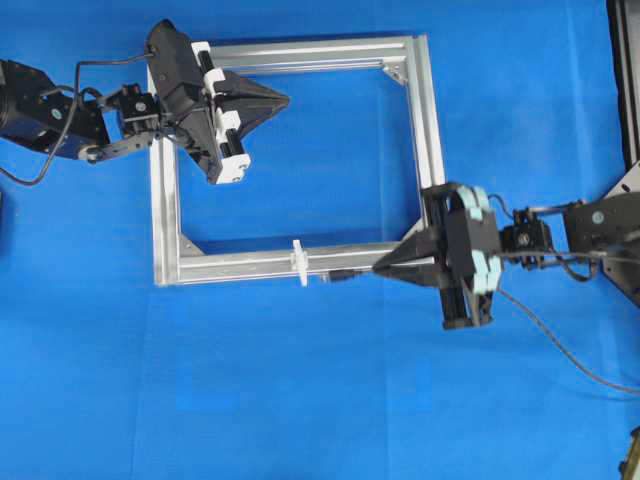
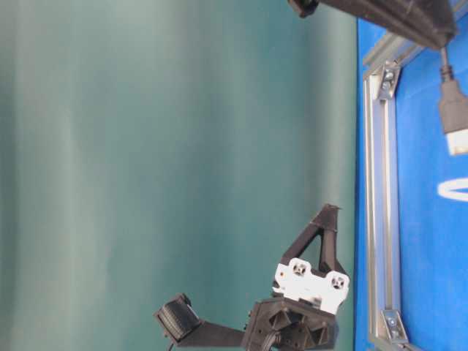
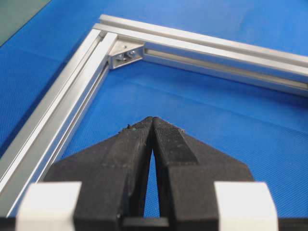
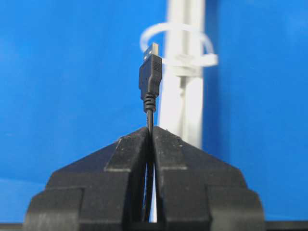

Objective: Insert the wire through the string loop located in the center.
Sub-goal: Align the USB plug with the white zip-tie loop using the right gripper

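Note:
The string loop (image 1: 299, 262) is a small white tie sticking out crosswise from the middle of the near bar of the silver frame (image 1: 168, 210). My right gripper (image 1: 378, 266) is shut on the wire (image 4: 150, 72) just behind its plug. The plug's metal tip points at the string loop (image 4: 208, 59) from a short gap to its right. The rest of the wire (image 1: 560, 350) trails off to the right. In the table-level view the plug (image 2: 455, 110) hangs apart from the loop (image 2: 453, 189). My left gripper (image 1: 285, 98) hovers shut and empty over the frame's far left part.
The frame lies flat on the blue cloth, with a corner bracket (image 3: 126, 54) ahead of my left gripper (image 3: 152, 119). A frame bar (image 4: 185, 96) runs just behind the plug, past my right gripper (image 4: 151, 130). Black equipment (image 1: 625, 80) stands at the right edge.

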`<action>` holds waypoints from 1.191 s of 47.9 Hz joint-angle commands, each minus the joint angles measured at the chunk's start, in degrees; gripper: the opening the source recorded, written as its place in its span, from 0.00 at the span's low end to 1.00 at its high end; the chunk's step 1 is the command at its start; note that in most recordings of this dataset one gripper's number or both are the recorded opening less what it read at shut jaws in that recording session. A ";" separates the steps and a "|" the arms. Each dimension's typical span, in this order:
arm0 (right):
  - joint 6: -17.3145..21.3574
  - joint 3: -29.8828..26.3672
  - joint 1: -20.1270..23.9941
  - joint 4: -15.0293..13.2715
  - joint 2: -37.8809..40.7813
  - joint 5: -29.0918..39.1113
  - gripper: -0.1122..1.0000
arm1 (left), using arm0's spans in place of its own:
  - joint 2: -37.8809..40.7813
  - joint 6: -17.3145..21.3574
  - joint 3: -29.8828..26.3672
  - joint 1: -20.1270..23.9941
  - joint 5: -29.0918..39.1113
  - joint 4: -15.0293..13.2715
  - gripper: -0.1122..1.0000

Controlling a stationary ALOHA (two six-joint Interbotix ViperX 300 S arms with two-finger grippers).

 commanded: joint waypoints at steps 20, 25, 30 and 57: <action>-0.09 0.09 -2.11 0.09 0.18 -2.20 0.08 | -2.02 0.00 -0.44 0.00 -0.53 0.18 0.10; -0.09 0.00 -2.11 0.09 0.35 -2.20 0.08 | -2.02 -0.09 -0.35 0.00 -0.53 0.18 0.10; -0.09 -0.09 -2.11 0.09 0.44 -2.20 0.08 | -2.02 -0.09 -0.44 0.00 -0.53 0.18 0.10; -0.09 -0.18 -2.02 0.09 0.44 -2.20 0.08 | -2.02 -0.09 -0.44 0.00 -0.53 0.18 0.10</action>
